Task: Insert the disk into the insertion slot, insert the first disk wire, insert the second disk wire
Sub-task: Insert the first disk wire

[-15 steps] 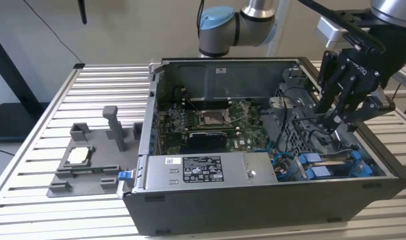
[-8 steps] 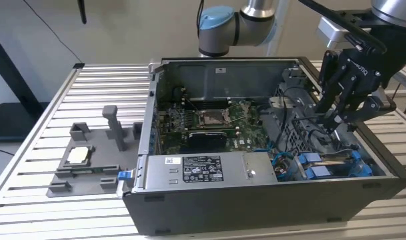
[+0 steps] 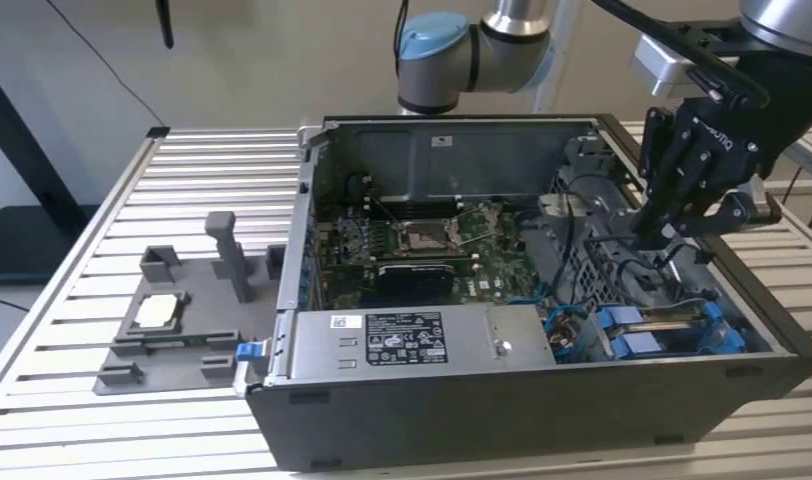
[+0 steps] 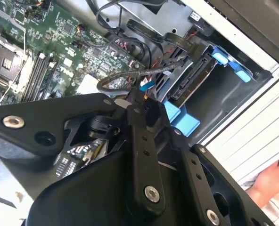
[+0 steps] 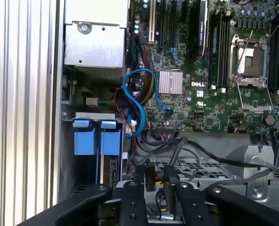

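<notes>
Blue plastic disk carrier, perforated-metal drive cage, ribbed metal table

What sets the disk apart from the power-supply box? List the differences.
The disk is framed in blue plastic; the power-supply box is bare grey metal with a printed label on top. The box is far larger than the disk. Both sit inside the computer case.

The arm reaches down from above, its black gripper pointing downward at a slight tilt
</notes>
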Robot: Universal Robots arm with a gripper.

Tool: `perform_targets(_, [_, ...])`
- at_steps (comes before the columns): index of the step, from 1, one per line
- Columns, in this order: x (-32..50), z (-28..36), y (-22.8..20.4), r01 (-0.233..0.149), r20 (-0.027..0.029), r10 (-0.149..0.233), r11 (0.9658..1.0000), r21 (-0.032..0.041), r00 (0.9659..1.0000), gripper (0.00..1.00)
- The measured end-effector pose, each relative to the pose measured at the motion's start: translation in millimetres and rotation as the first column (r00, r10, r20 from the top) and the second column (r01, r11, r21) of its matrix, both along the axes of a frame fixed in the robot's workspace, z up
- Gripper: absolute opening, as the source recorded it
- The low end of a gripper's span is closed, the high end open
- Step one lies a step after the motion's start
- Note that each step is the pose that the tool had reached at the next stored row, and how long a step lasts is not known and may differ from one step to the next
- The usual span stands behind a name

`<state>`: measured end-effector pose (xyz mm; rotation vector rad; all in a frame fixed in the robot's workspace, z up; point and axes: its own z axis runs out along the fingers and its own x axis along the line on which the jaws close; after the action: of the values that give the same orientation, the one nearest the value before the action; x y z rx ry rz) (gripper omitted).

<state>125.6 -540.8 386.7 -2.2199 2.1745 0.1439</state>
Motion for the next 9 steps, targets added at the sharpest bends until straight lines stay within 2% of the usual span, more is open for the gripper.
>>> perform_targets(6, [0.0,0.0,0.0,0.0,-0.0001,0.0,1.0,0.0,1.0,0.27])
perform_targets(8, [0.0,0.0,0.0,0.0,-0.0001,0.0,1.0,0.0,1.0,0.25])
perform_targets(9, [0.0,0.0,0.0,0.0,0.0,0.0,1.0,0.0,1.0,0.19])
